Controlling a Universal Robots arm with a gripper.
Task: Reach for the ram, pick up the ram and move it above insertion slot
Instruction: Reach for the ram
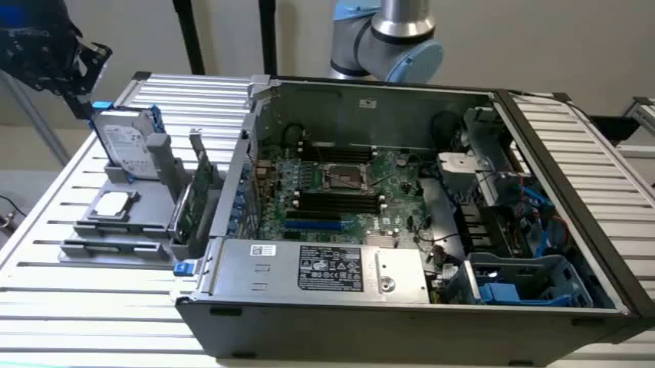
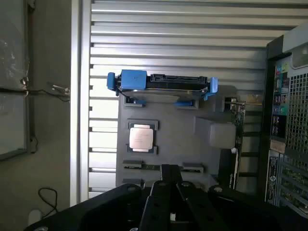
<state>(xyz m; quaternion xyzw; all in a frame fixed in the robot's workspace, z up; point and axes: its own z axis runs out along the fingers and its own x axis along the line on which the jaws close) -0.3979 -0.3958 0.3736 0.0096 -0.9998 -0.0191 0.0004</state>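
an open computer case (image 1: 409, 326) lies on a slatted metal table (image 1: 92, 322), with its motherboard (image 1: 338, 192) exposed and a labelled power supply (image 1: 327, 268) along the near side. just beside it, on the exterior view's left, a gray fixture (image 1: 143, 222) holds an upright hard drive (image 1: 128, 149) in a blue caddy, a processor (image 1: 110, 203), an upright green card (image 1: 199, 192) and the ram (image 1: 110, 245), a thin strip in the nearest slot. the dark gripper (image 1: 72, 73) hangs above the middle of the fixture, touching nothing.
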